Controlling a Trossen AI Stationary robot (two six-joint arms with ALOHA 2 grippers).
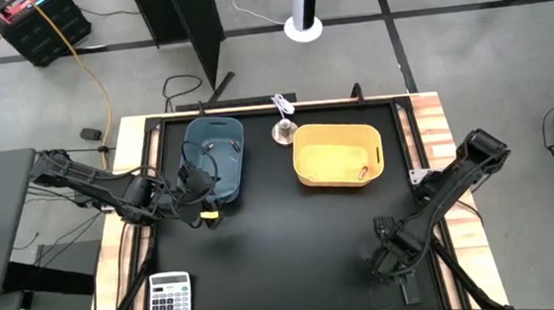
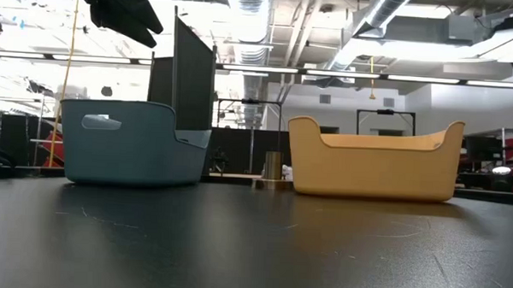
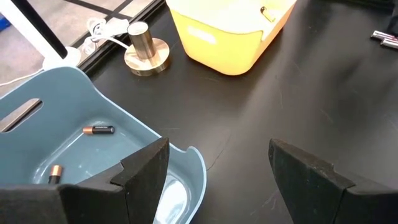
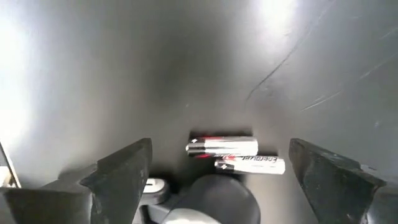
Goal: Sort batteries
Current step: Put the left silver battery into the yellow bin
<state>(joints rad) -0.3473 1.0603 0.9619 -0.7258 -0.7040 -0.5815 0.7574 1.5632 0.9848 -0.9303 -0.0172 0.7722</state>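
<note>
My left gripper [image 3: 218, 143] is open and hangs above the near rim of the blue bin [image 1: 216, 155], touching nothing. Two dark batteries with orange ends [image 3: 98, 129] [image 3: 55, 173] lie on the blue bin's floor. My right gripper [image 4: 220, 144] is open, low over the table's near right part [image 1: 392, 257]. Two silver batteries [image 4: 222, 147] [image 4: 250, 165] lie side by side on the table between its fingers, untouched. Another small battery [image 1: 363, 173] lies in the yellow bin [image 1: 336, 155].
A small metal cylinder on a round base [image 3: 146, 50] with a white cord stands at the far edge between the two bins. A grey-white calculator [image 1: 170, 300] lies at the near left corner. The table's black middle [image 1: 294, 243] is bare.
</note>
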